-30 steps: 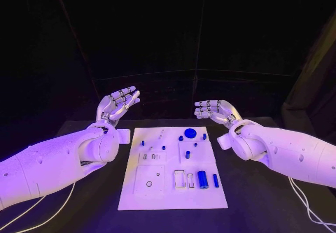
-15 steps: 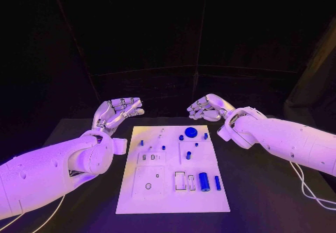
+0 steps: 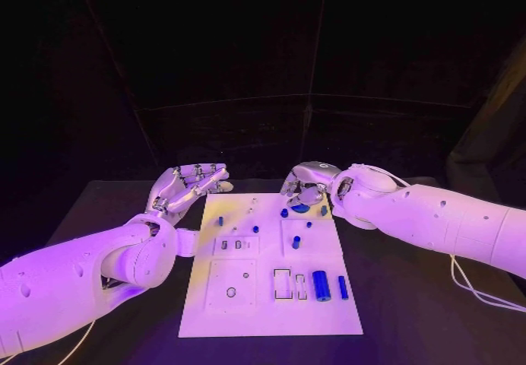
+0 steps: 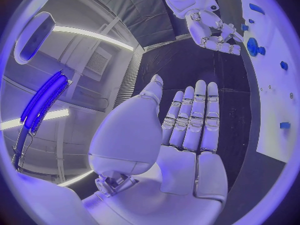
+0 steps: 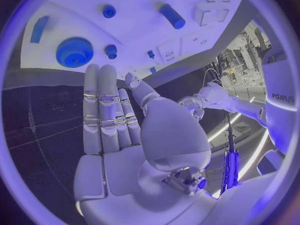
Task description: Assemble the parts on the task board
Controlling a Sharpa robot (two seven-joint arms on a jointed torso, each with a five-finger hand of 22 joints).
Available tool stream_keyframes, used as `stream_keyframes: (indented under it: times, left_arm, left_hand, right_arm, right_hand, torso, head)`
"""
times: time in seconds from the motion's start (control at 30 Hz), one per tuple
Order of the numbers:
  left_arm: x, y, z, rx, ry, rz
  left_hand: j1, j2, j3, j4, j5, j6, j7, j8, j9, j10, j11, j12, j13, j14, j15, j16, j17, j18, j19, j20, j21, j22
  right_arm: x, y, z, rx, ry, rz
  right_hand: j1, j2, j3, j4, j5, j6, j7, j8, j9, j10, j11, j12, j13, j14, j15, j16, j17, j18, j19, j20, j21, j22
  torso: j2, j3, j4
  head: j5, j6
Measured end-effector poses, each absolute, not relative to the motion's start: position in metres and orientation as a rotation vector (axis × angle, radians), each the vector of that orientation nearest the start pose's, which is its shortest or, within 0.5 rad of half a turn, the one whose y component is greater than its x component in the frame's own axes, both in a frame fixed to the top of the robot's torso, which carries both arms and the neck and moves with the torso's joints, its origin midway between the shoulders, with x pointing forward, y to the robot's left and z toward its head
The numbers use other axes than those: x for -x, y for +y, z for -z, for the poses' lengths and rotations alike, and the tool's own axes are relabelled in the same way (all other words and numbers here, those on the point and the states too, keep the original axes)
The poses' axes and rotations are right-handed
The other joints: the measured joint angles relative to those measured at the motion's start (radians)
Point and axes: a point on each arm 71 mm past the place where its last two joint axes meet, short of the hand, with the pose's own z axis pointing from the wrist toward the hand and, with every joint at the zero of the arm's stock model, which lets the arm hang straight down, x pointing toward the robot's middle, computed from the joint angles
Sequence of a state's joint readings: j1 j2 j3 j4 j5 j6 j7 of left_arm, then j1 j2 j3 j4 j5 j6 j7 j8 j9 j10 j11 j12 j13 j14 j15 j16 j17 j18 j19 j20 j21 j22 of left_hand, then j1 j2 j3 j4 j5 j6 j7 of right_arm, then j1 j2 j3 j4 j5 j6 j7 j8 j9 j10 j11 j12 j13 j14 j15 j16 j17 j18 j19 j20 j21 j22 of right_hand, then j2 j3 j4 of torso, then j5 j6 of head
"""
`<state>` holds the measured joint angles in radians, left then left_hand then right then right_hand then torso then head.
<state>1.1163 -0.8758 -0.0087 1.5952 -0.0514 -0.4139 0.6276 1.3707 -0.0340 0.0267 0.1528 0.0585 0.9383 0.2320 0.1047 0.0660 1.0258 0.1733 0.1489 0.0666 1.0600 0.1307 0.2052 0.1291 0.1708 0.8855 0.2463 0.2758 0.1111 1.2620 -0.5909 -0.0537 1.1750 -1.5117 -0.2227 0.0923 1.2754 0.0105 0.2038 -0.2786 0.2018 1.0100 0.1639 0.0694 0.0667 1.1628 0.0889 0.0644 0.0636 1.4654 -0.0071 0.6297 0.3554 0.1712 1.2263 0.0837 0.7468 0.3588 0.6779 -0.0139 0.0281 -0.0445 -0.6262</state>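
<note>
Task board (image 3: 263,304) lies on black table (image 3: 416,319); left hand (image 3: 188,185), right hand (image 3: 307,185) partly open, empty.

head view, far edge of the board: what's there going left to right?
Left silver hand → white task board far-left corner → round blue gear-like part → right silver hand → white right arm.

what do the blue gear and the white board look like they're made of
Blue gear: probably plastic, matte, evenly coloured, with moulded-looking teeth around its rim. White board: a flat, matte plate with cut-out slots, likely plastic or painted sheet; the look leaves it open.
</note>
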Motion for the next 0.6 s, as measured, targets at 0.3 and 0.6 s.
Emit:
stream_keyframes:
  times: [0.3,0.6]
  left_arm:
    - [-0.465,0.209,0.186,1.0,1.228,1.603]
    - [-0.465,0.21,0.186,1.002,1.232,1.604]
  left_hand:
    - [-0.004,0.004,-0.003,-0.003,0.0,0.0,0.0,-0.005,0.0,-0.004,0.004,-0.006,0.0,0.004,0.004,-0.004,0.002,0.0,0.0,0.0,0.0,-0.002]
    - [-0.004,0.004,-0.003,-0.003,0.0,0.0,0.0,-0.005,0.0,-0.004,0.004,-0.006,0.0,0.004,0.004,-0.004,0.002,0.0,0.0,0.0,0.0,-0.002]
  right_arm:
    - [-0.547,-0.15,0.182,0.48,1.657,-0.546]
    - [-0.549,-0.146,0.184,0.52,1.675,-0.491]
  right_hand:
    - [-0.016,-0.014,0.032,0.004,-0.003,-0.001,-0.001,0.0,0.0,-0.009,0.002,0.0,0.001,0.0,0.0,0.252,0.226,0.0,-0.01,0.006,0.11,0.07]
    - [-0.016,-0.014,0.053,0.006,-0.006,-0.004,-0.004,0.0,0.0,-0.018,0.004,0.0,0.001,0.0,0.0,0.376,0.352,0.0,-0.014,0.008,0.215,0.186]
  torso:
    - [0.014,-0.0024,0.0094]
    - [0.023,-0.0036,0.013]
  head:
    - [-0.008,0.0]
    - [-0.015,0.004]
